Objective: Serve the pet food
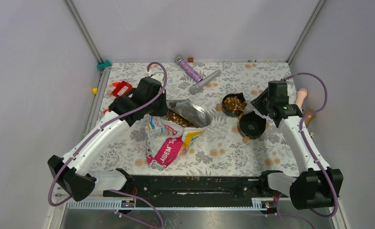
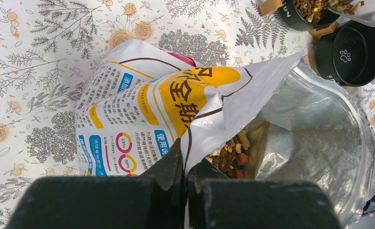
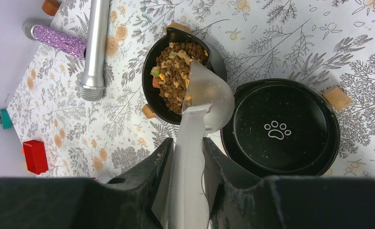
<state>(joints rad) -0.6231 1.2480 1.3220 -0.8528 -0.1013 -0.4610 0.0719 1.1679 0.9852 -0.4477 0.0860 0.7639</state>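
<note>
The pet food (image 3: 173,71), brown and tan pellets, lay heaped in a small black bowl (image 3: 146,83) on the floral surface (image 3: 295,38). More of it showed inside the open bag (image 2: 142,109).

The right gripper (image 3: 187,152) was clamped partway closed on the handle of a plastic scoop (image 3: 207,95), whose tip hung over the heap at the bowl's right rim. Whether any pellets remained in the scoop could not be told. Just beside this bowl stood 1 larger black bowl (image 3: 280,129) with a paw print, holding nothing.

The left gripper (image 2: 185,167) was pressed tight on the bag's torn edge, lifting the mouth open.

To do this step well, the scoop probably needed a slow tilt over the bowl's middle so that no pellets fell past the rim. The bag's mouth should be held wide for another scoop.
</note>
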